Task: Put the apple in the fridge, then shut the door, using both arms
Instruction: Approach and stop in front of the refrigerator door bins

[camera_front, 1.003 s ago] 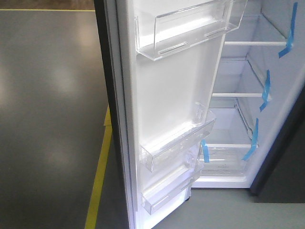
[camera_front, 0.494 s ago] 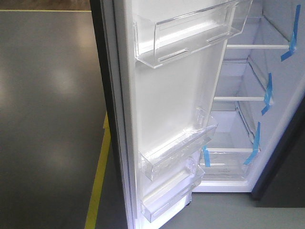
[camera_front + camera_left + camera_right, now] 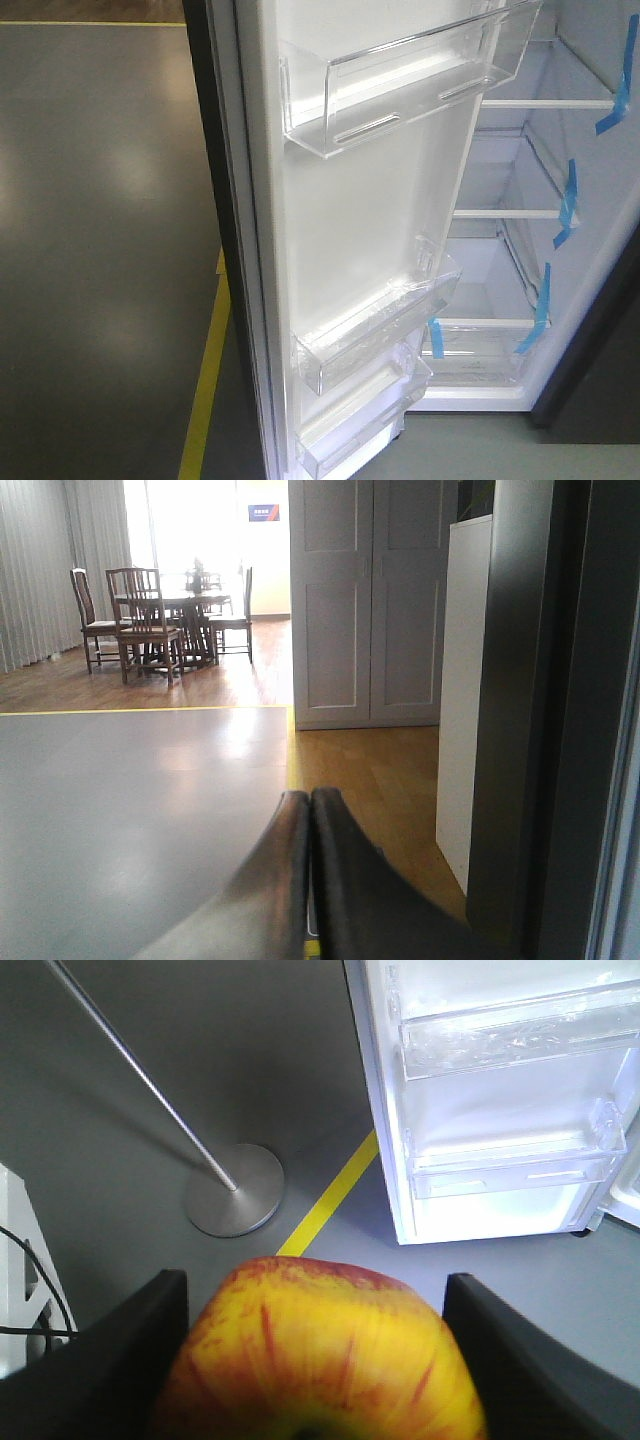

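Both sets of jaws are accounted for. The left jaws are pressed together on nothing, their two dark fingers (image 3: pixel 285 880) touching along their length. The right jaws are clamped on the apple (image 3: pixel 320 1350), with one dark finger (image 3: pixel 100 1370) against each side of it. The apple is outside the fridge (image 3: pixel 520 250), held over grey floor with the foot of the open door (image 3: pixel 500 1160) beyond it. Its skin is yellow-orange with red streaks, and the stem dimple sits at the bottom edge of the right wrist view. In the front view the door (image 3: pixel 350 230) stands wide open. Its white inner face carries three clear bins: upper (image 3: pixel 400 80), middle (image 3: pixel 380 330) and lower (image 3: pixel 350 425). Inside the fridge, glass shelves carry blue tape strips (image 3: pixel 567 200) with no legible marking. A yellow floor line (image 3: pixel 205 380) runs beside the door. A stand with a round metal base (image 3: pixel 235 1195) is on the floor near that line. In the left wrist view, a blue sign (image 3: pixel 263 512) on the far wall bears white writing too small to read. That view also shows a white panelled cupboard (image 3: pixel 370 600) and wooden chairs around a table (image 3: pixel 150 605).
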Motion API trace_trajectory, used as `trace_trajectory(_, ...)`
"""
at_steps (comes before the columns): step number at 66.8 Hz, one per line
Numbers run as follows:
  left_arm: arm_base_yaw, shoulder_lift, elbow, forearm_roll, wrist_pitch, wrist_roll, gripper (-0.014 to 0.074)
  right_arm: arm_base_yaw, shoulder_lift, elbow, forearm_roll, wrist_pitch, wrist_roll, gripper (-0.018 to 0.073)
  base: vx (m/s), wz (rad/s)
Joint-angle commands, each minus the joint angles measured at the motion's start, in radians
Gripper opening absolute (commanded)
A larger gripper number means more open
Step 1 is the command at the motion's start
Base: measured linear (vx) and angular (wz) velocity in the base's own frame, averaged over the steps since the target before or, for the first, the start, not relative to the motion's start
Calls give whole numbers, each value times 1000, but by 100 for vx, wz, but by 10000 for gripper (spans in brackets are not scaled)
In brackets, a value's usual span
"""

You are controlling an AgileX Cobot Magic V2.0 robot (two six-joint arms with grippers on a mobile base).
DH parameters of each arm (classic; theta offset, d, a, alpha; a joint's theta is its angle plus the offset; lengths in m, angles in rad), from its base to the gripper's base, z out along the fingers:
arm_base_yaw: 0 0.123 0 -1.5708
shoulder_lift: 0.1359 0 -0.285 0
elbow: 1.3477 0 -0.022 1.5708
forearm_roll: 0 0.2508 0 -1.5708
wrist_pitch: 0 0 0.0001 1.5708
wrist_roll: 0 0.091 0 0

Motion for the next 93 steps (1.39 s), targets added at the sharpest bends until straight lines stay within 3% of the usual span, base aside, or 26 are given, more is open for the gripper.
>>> trace_trajectory(1,1,-15,-16,-2,-80,-7,-6,2,10,-25,26,-64,-6,122,5,0)
trace_trajectory(93,1,-15,-16,-2,-80,-7,-6,2,10,-25,26,-64,-6,122,4,-2)
